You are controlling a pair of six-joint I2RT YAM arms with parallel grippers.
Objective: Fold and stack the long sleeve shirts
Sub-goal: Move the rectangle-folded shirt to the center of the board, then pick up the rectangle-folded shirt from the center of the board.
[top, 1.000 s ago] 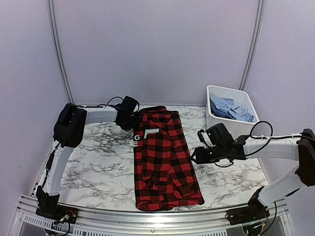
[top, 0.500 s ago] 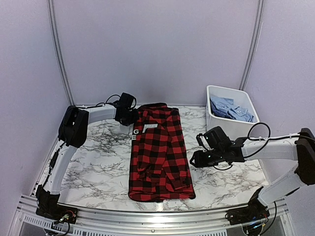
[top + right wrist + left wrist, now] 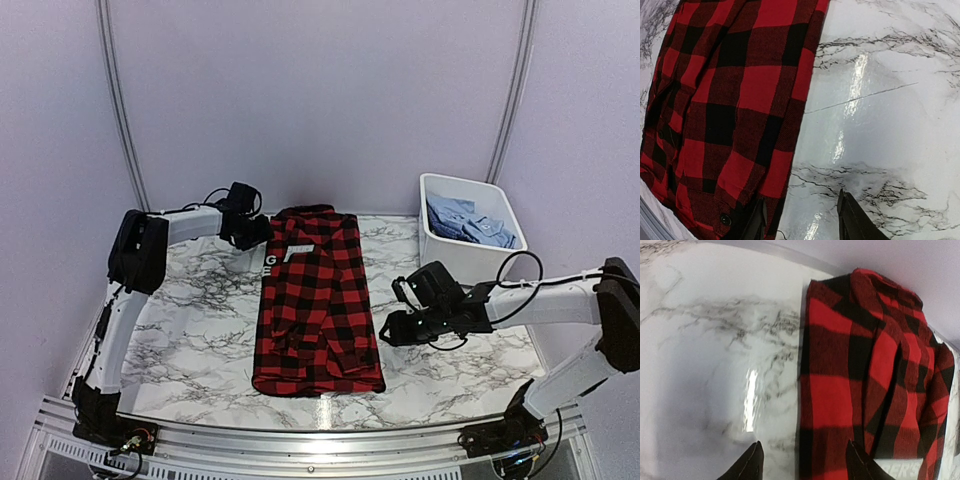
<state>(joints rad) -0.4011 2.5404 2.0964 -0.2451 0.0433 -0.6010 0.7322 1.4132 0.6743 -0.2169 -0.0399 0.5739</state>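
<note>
A red-and-black check long sleeve shirt (image 3: 315, 305) lies flat and lengthwise on the marble table (image 3: 190, 330), its collar at the far end. My left gripper (image 3: 262, 236) hovers at the shirt's far left corner. In the left wrist view the shirt (image 3: 865, 365) has its left edge running between the spread fingertips of my left gripper (image 3: 804, 467), which hold nothing. My right gripper (image 3: 386, 332) sits by the shirt's right edge near the hem. In the right wrist view my right gripper (image 3: 802, 220) stands open, one finger over the edge of the shirt (image 3: 740, 90), the other over bare marble.
A white plastic tub (image 3: 497, 195) stands at the back right with light blue shirts (image 3: 470, 225) heaped inside. Bare marble lies on both sides of the flannel shirt. A metal rail (image 3: 300, 440) runs along the near edge of the table.
The flannel shirt has slid left and toward the back. My left gripper drew back to the left and has opened, letting go of the collar corner. My right gripper followed leftward.
</note>
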